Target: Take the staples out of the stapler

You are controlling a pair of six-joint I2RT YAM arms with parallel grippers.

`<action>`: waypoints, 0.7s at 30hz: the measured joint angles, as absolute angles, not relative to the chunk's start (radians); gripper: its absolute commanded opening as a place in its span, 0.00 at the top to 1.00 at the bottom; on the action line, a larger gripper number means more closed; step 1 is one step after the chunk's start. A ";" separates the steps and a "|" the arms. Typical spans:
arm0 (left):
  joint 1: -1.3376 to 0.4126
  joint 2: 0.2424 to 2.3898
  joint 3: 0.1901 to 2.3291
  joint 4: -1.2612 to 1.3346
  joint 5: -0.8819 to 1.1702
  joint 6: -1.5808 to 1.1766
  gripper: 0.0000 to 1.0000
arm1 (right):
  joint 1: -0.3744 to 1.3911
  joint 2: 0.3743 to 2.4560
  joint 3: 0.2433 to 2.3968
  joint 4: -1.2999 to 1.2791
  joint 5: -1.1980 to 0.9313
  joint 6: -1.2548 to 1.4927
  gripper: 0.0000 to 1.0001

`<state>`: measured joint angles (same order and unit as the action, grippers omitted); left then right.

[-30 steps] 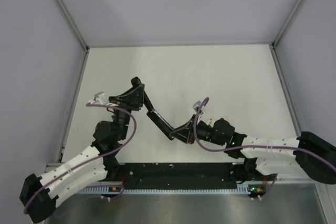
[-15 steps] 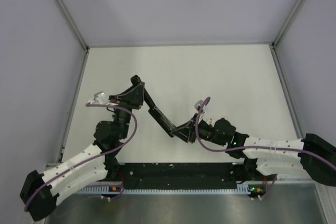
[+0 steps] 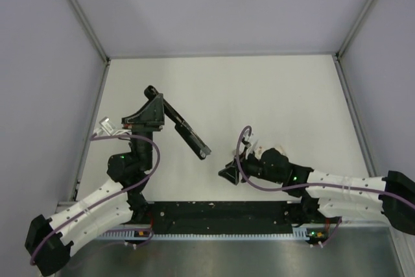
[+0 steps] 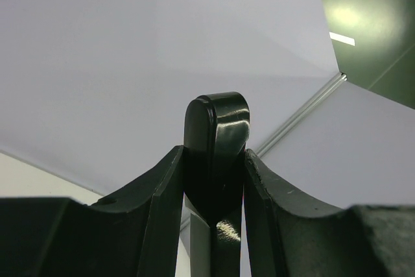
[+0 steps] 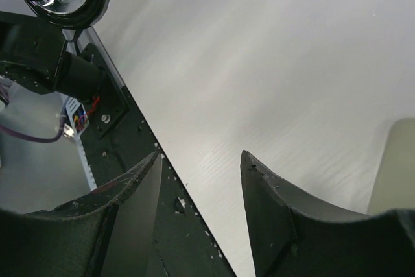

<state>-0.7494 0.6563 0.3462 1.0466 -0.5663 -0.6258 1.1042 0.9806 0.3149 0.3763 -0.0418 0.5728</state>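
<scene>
The slim black stapler (image 3: 187,133) hangs above the white table, slanting down to the right, with a pale glint at its lower end. My left gripper (image 3: 162,108) is shut on its upper end. In the left wrist view the stapler's rounded end (image 4: 217,121) sticks up between the fingers of the left gripper (image 4: 214,163). My right gripper (image 3: 227,174) is lower right of the stapler's free end, apart from it. In the right wrist view the right gripper (image 5: 200,157) stands open with only table between its fingers. The staples are hidden.
A black base rail (image 3: 220,211) runs along the near edge, also seen as the rail (image 5: 139,154) under the right gripper. Grey walls with metal posts (image 3: 78,11) close in the white table (image 3: 272,95) at the left, right and back. Purple cables loop by both wrists.
The right gripper has let go of the stapler's lower end, opened and drawn back toward the near edge. The left gripper has carried the stapler left and a little farther back.
</scene>
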 measured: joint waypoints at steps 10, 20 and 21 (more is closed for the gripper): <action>-0.742 0.646 0.350 0.983 -0.515 -0.538 1.00 | 1.104 0.890 0.382 0.163 0.043 0.485 0.42; -0.738 0.659 0.356 0.857 -0.442 -0.401 1.00 | 1.104 0.868 0.483 0.017 0.113 0.389 0.54; -0.738 0.659 0.356 0.846 -0.436 -0.391 1.00 | 1.104 0.894 0.509 0.009 0.118 0.380 0.58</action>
<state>-0.7380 0.6594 0.3557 0.8463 -0.4358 -0.3908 1.1042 0.8944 0.5091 0.0090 0.1181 0.3798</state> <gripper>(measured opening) 0.424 0.522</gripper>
